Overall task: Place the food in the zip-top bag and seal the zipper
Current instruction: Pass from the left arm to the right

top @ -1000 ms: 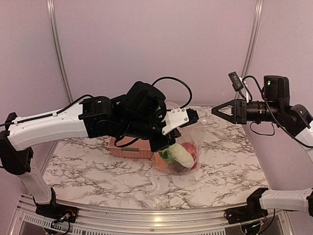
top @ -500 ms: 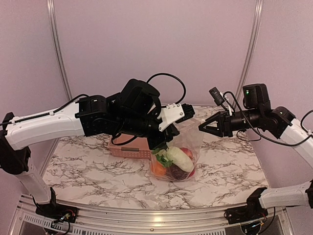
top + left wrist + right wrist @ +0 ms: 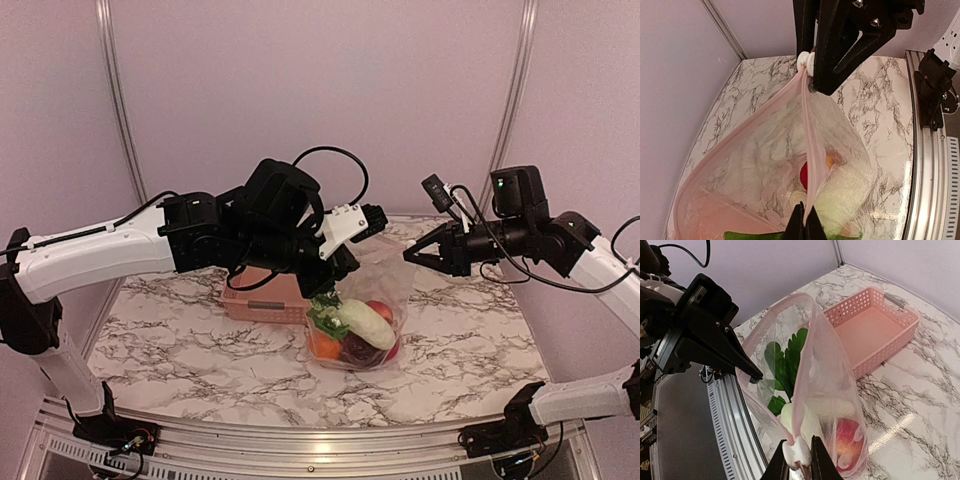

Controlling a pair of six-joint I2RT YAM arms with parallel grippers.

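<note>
The clear zip-top bag (image 3: 385, 290) hangs above the marble table with the food (image 3: 352, 330) inside: green leaves (image 3: 785, 362), a white piece (image 3: 805, 422) and a red fruit (image 3: 847, 437). My left gripper (image 3: 803, 224) is shut on the near end of the zipper (image 3: 809, 150), at the bag's left corner (image 3: 335, 283). My right gripper (image 3: 800, 460) is closing on the white slider (image 3: 796, 452) at the other end of the mouth (image 3: 408, 257). Between the two grips the bag's lips bow apart.
The pink lattice basket (image 3: 875, 332) (image 3: 265, 305) stands empty on the table behind the bag, partly hidden by the left arm. The metal rail (image 3: 927, 165) runs along the table's near edge. Bare marble (image 3: 200, 360) lies at front left.
The right arm swung left to the bag's mouth and its jaws are closing on the white slider. The left arm drew the bag slightly left and up.
</note>
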